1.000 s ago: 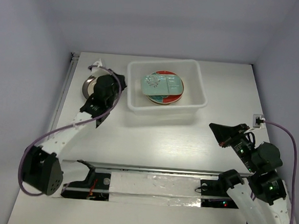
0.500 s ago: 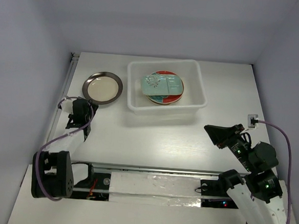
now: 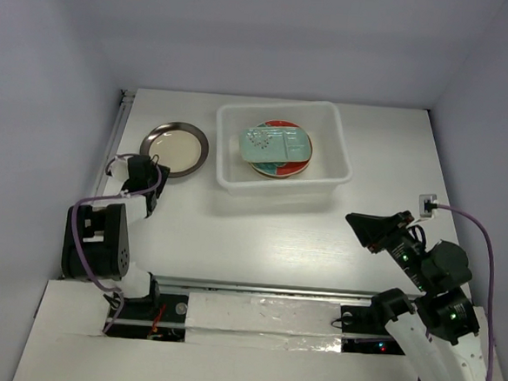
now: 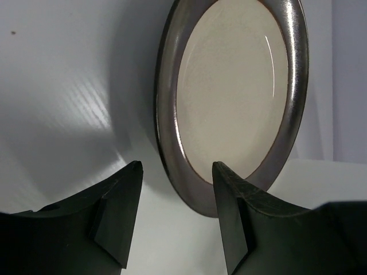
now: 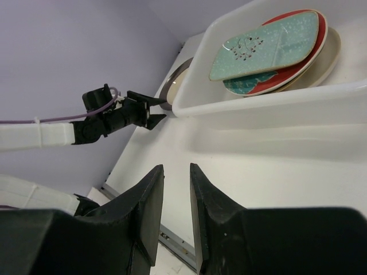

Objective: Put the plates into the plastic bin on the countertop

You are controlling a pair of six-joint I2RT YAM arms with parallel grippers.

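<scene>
The dark-rimmed cream plate (image 3: 175, 148) lies on the countertop (image 3: 260, 230), left of the plastic bin (image 3: 340, 153). In the bin the pale green rectangular plate (image 3: 276, 145) rests on the red-and-teal plate (image 3: 289, 167). My left gripper (image 3: 151, 168) is open and empty at the cream plate's near edge. In the left wrist view the plate (image 4: 235, 97) has its rim just ahead of the left gripper (image 4: 178, 166), close to the right finger. My right gripper (image 3: 356, 222) hovers right of the bin, its jaws narrowly open and empty (image 5: 176, 169).
Pale lavender walls (image 3: 42, 97) enclose the table. A metal rail (image 3: 264, 289) runs along the near edge by the arm bases. The right wrist view shows the left gripper (image 5: 143, 109), the cream plate (image 5: 174, 85) and the bin (image 5: 258, 103).
My left arm drew back from over the cream plate toward the near left and folded up. Its gripper now sits at the plate's near edge. The right arm shifted slightly.
</scene>
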